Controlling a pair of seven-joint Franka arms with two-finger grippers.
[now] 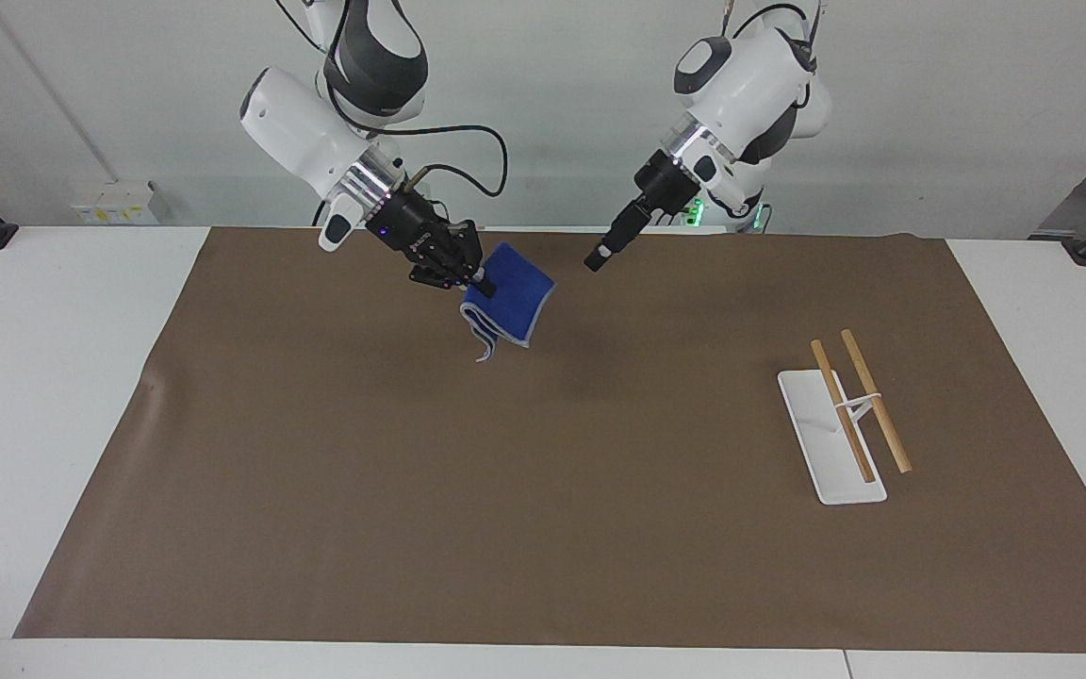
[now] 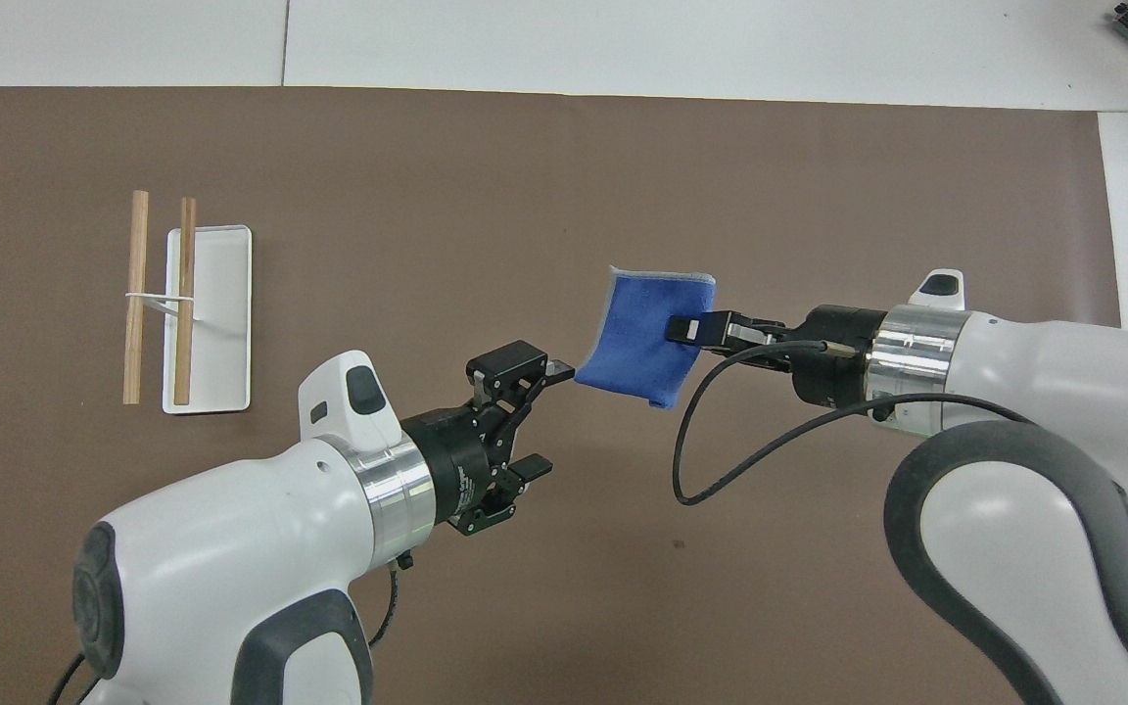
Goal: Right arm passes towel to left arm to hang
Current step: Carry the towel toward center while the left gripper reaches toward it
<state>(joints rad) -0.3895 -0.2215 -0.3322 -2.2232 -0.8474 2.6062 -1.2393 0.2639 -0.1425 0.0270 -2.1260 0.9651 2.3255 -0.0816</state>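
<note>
The blue towel [image 1: 517, 300] [image 2: 638, 341] hangs in the air over the brown mat, folded, with one pale-edged corner drooping. My right gripper [image 1: 479, 282] [image 2: 687, 328] is shut on the towel's edge toward the right arm's end. My left gripper [image 1: 597, 259] [image 2: 546, 419] is open and points at the towel's free edge. A small gap still separates it from the cloth in the facing view. Both hands are over the strip of mat close to the robots.
A white rack base [image 1: 830, 443] [image 2: 221, 294] with two wooden rods [image 1: 873, 401] [image 2: 137, 284] stands on the brown mat [image 1: 505, 490] toward the left arm's end. A black cable [image 2: 711, 460] loops below the right wrist.
</note>
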